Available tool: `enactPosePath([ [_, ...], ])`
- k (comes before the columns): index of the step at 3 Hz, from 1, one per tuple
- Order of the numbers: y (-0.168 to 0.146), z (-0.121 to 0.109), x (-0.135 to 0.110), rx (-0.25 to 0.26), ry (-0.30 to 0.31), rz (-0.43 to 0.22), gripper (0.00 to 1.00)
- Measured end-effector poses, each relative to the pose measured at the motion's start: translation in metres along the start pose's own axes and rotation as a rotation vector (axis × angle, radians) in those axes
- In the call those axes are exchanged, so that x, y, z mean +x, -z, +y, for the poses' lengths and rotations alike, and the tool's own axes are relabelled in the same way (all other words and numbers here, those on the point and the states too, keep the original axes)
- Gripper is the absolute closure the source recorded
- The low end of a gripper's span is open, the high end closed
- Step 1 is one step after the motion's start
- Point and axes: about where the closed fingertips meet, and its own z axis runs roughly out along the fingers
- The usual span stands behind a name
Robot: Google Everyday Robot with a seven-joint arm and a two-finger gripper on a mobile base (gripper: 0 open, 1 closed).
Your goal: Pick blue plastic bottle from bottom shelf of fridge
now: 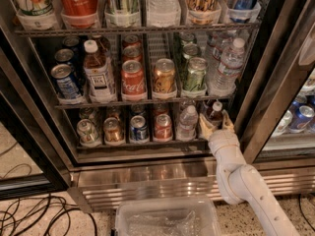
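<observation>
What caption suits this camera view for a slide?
Gripper, fingers open, straddles the blue plastic bottle on the fridge's bottom shelf.

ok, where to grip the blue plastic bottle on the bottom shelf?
Mid-body, below the cap, straight in from the front: the blue plastic bottle stands upright at the shelf's right end, a clear bottle close beside it. The gripper sits at its body.

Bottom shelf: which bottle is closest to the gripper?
The white-capped blue plastic bottle, far right in the row; the gripper sits right at it. The clear water bottle stands one slot left.
</observation>
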Motion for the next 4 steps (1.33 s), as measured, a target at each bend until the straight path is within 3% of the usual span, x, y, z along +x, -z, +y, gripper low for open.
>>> enactPosePath([
  [2, -0.0039, -0.0043, 0.0073, 0.002, 0.004, 0.035, 0.38],
  [3, -0.0033, -0.0053, 0.0113, 0.011, 0.003, 0.051, 0.52],
  [4, -0.0033, -0.0053, 0.0113, 0.011, 0.003, 0.051, 0.73],
])
